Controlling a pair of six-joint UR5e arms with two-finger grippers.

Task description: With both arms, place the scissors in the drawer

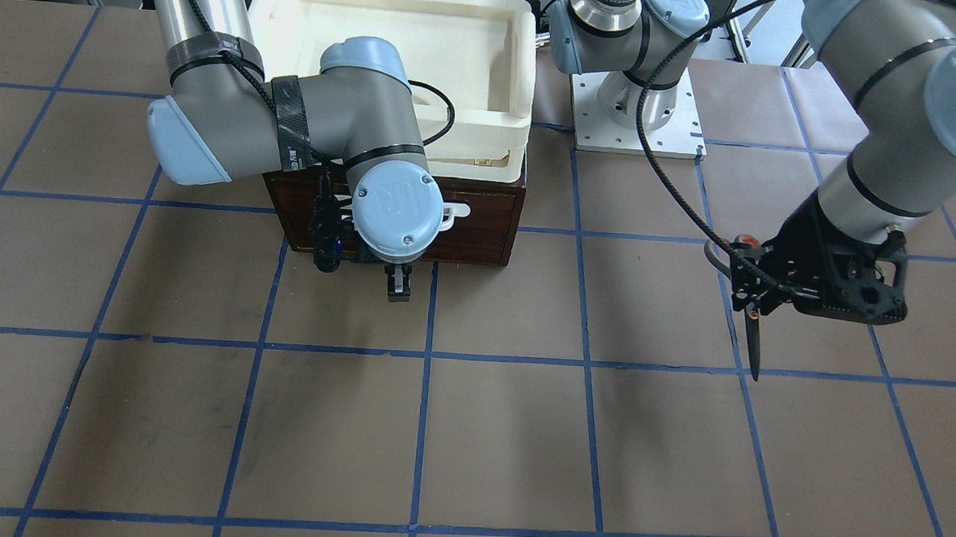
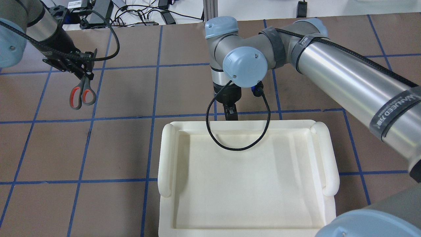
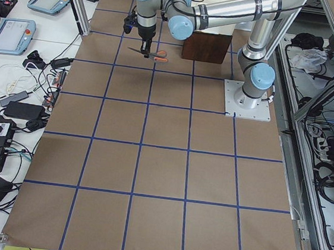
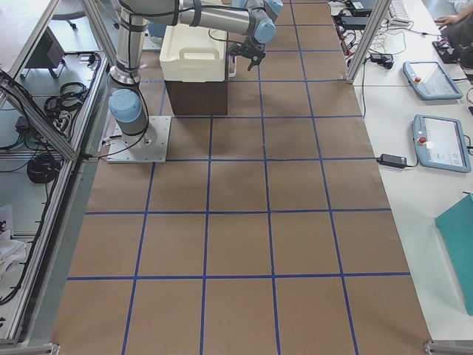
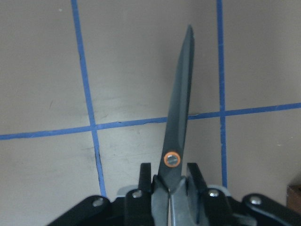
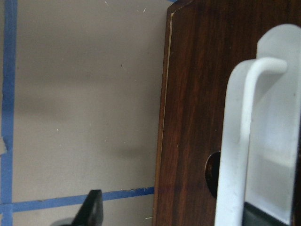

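My left gripper (image 1: 751, 296) is shut on the scissors (image 1: 755, 348) and holds them above the table, well to the side of the drawer. In the left wrist view the fingers (image 5: 146, 181) clamp the scissors (image 5: 181, 103) just behind the orange pivot, blades closed. The grey handles with orange-red lining hang out in the overhead view (image 2: 82, 95). The dark brown drawer (image 1: 480, 228) looks closed. My right gripper (image 1: 398, 285) is open in front of it, one finger (image 6: 94, 209) on each side of the white bar handle (image 6: 240, 141).
A white foam tray (image 2: 166, 158) sits on top of the drawer cabinet (image 4: 196, 96). The left arm's base plate (image 1: 637, 117) is bolted beside it. The brown table has a blue tape grid. Tablets and cables lie on side benches (image 3: 21, 32).
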